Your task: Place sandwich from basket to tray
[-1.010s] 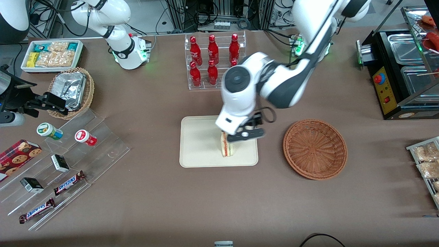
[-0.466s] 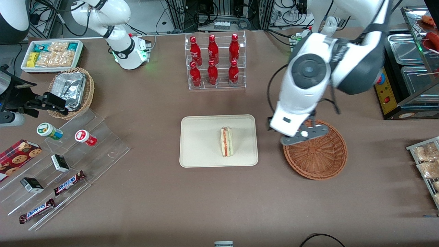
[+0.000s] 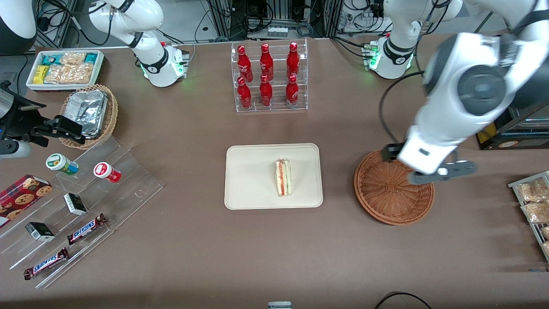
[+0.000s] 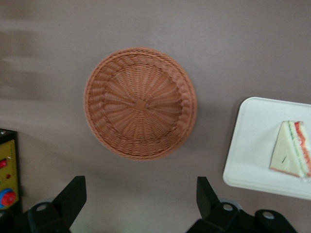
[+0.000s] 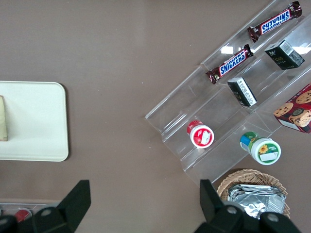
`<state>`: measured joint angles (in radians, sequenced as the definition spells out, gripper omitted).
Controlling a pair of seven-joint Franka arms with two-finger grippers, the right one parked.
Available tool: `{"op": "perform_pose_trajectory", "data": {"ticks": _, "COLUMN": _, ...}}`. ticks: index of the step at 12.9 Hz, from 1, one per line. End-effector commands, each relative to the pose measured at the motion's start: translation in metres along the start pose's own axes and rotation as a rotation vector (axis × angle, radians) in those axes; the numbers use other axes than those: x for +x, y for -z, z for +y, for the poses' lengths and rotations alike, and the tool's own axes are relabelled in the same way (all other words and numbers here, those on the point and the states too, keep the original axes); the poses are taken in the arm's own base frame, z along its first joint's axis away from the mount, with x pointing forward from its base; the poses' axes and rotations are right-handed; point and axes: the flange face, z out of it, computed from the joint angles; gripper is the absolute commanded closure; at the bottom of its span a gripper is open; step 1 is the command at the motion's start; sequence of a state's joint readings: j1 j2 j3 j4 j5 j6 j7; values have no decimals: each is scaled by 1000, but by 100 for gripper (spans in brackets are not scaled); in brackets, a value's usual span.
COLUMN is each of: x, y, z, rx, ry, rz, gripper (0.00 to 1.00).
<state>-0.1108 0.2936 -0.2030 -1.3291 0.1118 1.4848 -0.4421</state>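
We see the sandwich (image 3: 283, 177) resting on the tray (image 3: 248, 180), so the job looks done. Basket (image 3: 386, 193) has nothing in it. Our gripper (image 3: 441, 172) hangs above the basket's rim w/ fingers spread wide, holding nothing, prob. since there's nothing left to carry.

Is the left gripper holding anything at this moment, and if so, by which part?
Nothing: the gripper is open above the basket; the sandwich lies on the tray.

Rough woven wicker basket (image 4: 140, 103); smooth matt tray (image 3: 253, 180); black gripper (image 4: 138, 201) above basket
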Motion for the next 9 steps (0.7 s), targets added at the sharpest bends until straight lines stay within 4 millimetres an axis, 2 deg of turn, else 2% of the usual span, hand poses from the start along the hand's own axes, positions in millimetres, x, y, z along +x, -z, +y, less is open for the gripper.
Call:
{"op": "perform_pose_trajectory", "data": {"ticks": 1, "x": -10, "y": 6, "z": -54, "rx": -19, "ry": -62, "rz": -28, "gripper": 0}}
{"op": "perform_pose_trajectory", "data": {"ticks": 3, "x": -16, "y": -2, "z": -84, "rx": -15, "ry": -96, "rz": -42, "gripper": 0}}
{"op": "perform_pose_trajectory", "data": {"ticks": 5, "x": -28, "y": -8, "z": -97, "rx": -34, "ry": -128, "rz": -35, "gripper": 0}}
{"op": "perform_pose_trajectory", "data": {"ticks": 8, "x": -62, "y": -26, "z": -113, "rx": -53, "ry": -140, "rz": 24, "gripper": 0}}
{"op": "perform_pose_trajectory", "data": {"ticks": 9, "x": -66, "y": -29, "z": -122, "rx": -55, "ry": -168, "rz": 28, "gripper": 0}}
